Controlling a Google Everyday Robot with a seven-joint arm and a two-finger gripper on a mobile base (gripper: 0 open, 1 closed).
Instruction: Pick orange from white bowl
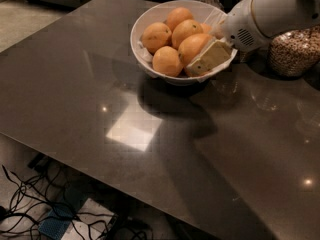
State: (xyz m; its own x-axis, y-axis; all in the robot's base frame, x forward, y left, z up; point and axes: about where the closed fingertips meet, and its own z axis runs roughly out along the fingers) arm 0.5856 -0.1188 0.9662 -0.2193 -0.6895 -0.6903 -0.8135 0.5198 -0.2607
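Observation:
The white bowl [150, 21] stands at the far middle of the dark table and holds several oranges on crinkled white paper. The largest orange [191, 44] lies at the bowl's front right. My gripper [198, 59] reaches in from the right on a white arm and is shut on this orange. One cream finger [211, 57] lies across the orange's front right side; the other is hidden behind it. The orange sits slightly raised among the others. Smaller oranges lie to its left [167, 61] and behind it [156, 36].
A glass jar of nuts [295, 51] stands on the table right of the bowl, under the arm. The dark tabletop [125, 134] stretches toward the front and left. Cables and a power strip [60, 216] lie on the floor below the front edge.

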